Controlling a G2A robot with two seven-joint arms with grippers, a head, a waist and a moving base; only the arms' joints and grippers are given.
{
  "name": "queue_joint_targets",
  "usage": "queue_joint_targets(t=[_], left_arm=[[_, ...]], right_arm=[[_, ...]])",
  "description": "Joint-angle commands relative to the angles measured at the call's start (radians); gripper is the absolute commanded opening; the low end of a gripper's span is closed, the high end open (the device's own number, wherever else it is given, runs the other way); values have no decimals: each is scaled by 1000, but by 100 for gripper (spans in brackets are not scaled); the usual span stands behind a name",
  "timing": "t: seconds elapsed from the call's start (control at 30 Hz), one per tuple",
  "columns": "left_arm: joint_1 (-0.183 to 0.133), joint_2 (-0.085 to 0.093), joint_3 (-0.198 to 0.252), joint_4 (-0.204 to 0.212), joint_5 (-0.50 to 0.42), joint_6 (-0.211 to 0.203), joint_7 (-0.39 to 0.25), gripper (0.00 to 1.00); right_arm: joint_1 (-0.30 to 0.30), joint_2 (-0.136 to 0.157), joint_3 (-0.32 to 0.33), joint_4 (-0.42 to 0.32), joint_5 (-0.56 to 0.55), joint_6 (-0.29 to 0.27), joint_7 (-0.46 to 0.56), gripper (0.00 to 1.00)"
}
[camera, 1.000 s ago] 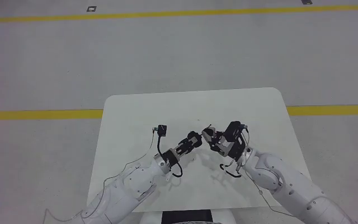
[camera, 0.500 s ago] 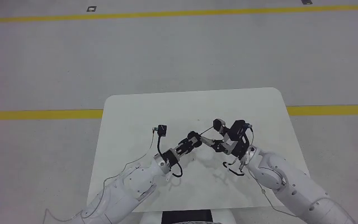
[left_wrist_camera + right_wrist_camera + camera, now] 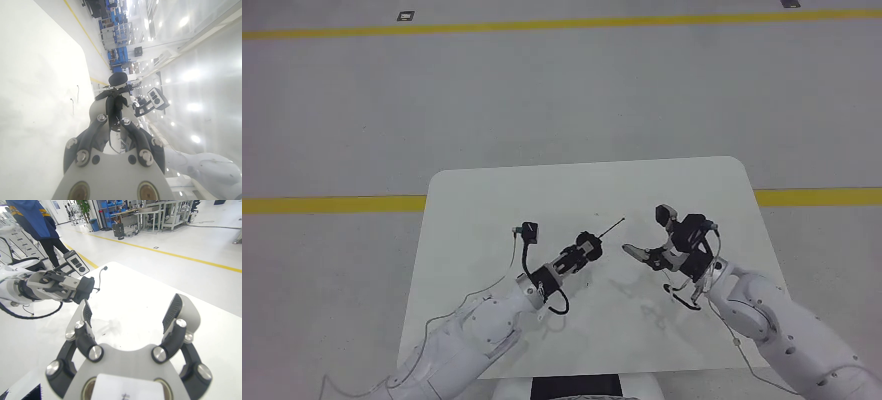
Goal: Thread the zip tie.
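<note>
Right, top view: left gripper (image 3: 588, 243) sat at lower centre of the frame, jaws clenched on the zip tie (image 3: 610, 229). Tie was a thin black strip running out of them toward the upper right, free end up over the white worktop (image 3: 492, 200). Right gripper (image 3: 647, 233) was just right of centre, jaws released and spread wide, facing the left gripper. Tie tip was near the right gripper's upper finger but apart from it. In the right wrist view the left gripper was at centre left, and the tie rose from it toward top centre with a small bent end. Right pads (image 3: 173, 310) stood well apart at lower centre. Couldn't tell whether the tail was through the head.
</note>
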Motion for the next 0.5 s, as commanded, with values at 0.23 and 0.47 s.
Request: queue_joint_targets(t=[0.23, 0.47], left_arm=[[37, -13, -65, -6, -303, 0, -132, 0], [39, -22, -88, 2, -290, 0, -153, 0]], right_arm=[[-20, 5, 38, -1, -49, 5, -35, 100], [-20, 5, 38, -1, -49, 5, -35, 100]])
